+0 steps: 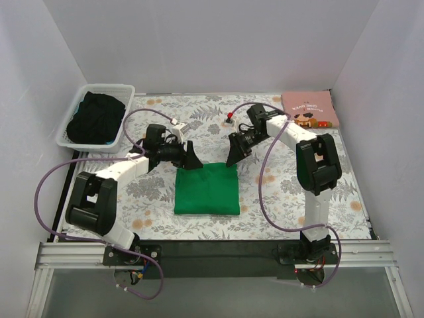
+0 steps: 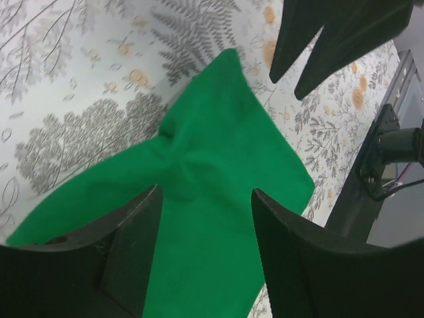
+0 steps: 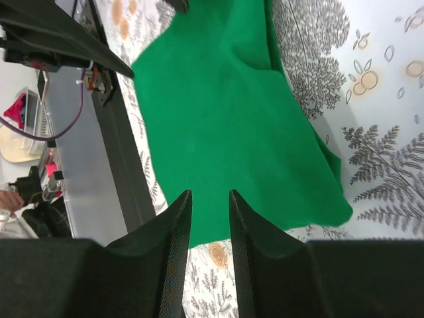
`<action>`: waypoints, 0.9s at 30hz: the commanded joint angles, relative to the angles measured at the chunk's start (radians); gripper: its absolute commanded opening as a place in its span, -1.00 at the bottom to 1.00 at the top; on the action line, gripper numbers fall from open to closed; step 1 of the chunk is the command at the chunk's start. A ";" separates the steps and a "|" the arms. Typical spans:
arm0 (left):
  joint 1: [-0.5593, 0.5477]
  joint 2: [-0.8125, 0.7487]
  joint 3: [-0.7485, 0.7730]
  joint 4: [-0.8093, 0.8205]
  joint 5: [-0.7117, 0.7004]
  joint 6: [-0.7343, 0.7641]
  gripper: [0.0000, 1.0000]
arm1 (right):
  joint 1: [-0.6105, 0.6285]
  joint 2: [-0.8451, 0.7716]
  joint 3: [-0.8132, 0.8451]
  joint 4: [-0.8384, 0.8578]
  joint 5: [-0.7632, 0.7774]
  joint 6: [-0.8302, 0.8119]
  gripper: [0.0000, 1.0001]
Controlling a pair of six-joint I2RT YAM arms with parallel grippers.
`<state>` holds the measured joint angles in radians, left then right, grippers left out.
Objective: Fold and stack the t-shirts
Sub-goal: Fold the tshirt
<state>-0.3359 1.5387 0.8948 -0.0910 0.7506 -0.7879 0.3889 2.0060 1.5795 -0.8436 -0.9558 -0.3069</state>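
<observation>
Only the top view takes in the whole bench. It shows the green t-shirt (image 1: 207,190) folded into a neat rectangle in the middle of the floral cloth (image 1: 278,192). The pink t-shirt (image 1: 310,110) lies folded at the far right corner, well apart from the green one. A white slatted basket (image 1: 68,118) at the far left holds a dark garment (image 1: 96,118). In that view the left gripper (image 1: 188,164) sits at the green shirt's far left corner and the right gripper (image 1: 233,159) at its far right corner, but neither gap can be read from there.

The wrist views show the gaps. In the left wrist view, that gripper's fingers (image 2: 136,232) stand wide apart over the green cloth with nothing between them. A puckered crease shows in the fabric just ahead of them, and the other gripper's dark tips are at the upper right. In the right wrist view, the fingers (image 3: 177,218) are drawn close, leaving a narrow slit through which green cloth shows. The tips do not touch the shirt.
</observation>
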 commanded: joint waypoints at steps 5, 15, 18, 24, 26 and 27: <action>0.098 0.003 0.065 -0.041 -0.068 0.033 0.17 | 0.018 0.092 -0.042 0.158 0.086 0.084 -0.29; 0.156 0.123 0.090 -0.170 -0.076 0.156 0.29 | 0.018 0.177 -0.047 0.195 0.178 0.109 -0.31; 0.156 0.138 0.082 -0.162 -0.076 0.161 0.30 | 0.018 0.174 -0.056 0.196 0.175 0.107 -0.31; 0.156 0.170 0.078 -0.144 -0.074 0.167 0.15 | 0.019 0.172 -0.065 0.195 0.172 0.104 -0.32; 0.156 0.176 0.079 -0.141 -0.074 0.161 0.10 | 0.018 0.175 -0.067 0.195 0.173 0.103 -0.33; 0.156 0.181 0.079 -0.136 -0.085 0.153 0.09 | 0.018 0.174 -0.067 0.195 0.173 0.103 -0.33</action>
<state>-0.1799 1.7210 0.9749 -0.2413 0.6731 -0.6426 0.4061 2.1815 1.5333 -0.6731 -0.8200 -0.1879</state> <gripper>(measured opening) 0.551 0.336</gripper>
